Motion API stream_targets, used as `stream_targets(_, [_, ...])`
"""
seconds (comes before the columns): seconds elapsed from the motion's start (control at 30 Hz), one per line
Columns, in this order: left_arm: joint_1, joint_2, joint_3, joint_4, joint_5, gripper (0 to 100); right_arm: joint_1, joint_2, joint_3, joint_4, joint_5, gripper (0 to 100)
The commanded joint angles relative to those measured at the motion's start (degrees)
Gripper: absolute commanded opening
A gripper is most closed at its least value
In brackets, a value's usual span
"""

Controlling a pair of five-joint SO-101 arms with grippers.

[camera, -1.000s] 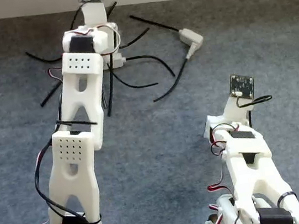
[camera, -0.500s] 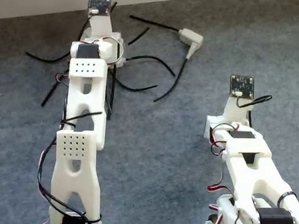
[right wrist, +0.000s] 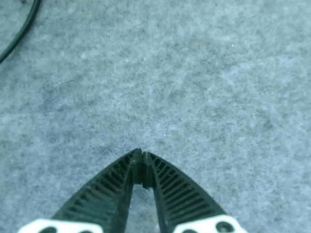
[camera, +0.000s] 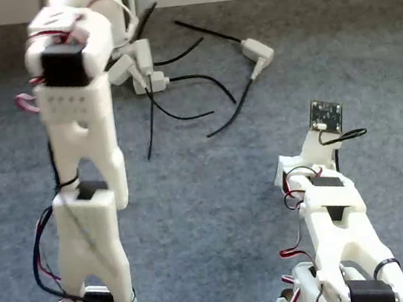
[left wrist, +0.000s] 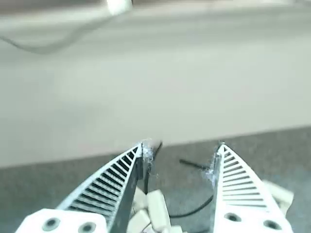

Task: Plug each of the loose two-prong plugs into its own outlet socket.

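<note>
My left gripper (left wrist: 181, 149), spread open, hangs over the white plugs (camera: 141, 71) on the carpet (camera: 215, 194); my right gripper (right wrist: 142, 159) is closed. Plugs likely light and rigid: grasp the body, not the limp cord (camera: 209, 33).

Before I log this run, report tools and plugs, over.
Left tool open, over white plug pieces. Right tool shut above bare carpet. Angled plug loose, black cables strewn around.
</note>
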State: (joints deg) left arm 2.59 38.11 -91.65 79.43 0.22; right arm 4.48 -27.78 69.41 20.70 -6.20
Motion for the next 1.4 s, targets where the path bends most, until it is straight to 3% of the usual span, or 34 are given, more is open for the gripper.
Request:
stream_targets(0.0, [-0.5,-17.5,-2.1,4.6,-0.1,24,0.3,-1.5,-0.2,-1.6,-0.1,0.9])
stream_targets(0.4, [-7.8,-46.6,-2.2,14.5,-3.1,21,0.3,-1.5,-0.2,-1.6,-0.1,0.9])
stream_targets(0.77, [-8.1,-71.5,1.9,22.2,-3.0,21,0.3,-1.5,-0.2,-1.6,-0.2,0.9])
stream_targets(0.9, [-8.0,-84.9,14.9,22.2,-2.8,21,0.3,-1.5,-0.2,-1.6,-0.2,0.9])
stream_targets(1.1, [-8.2,-105.9,47.0,22.2,0.0,21,0.3,-1.5,-0.2,-1.6,-0.2,0.9])
stream_targets(1.37, [-8.2,-120.3,87.2,16.7,0.1,21,0.3,-1.5,-0.2,-1.6,-0.2,0.9])
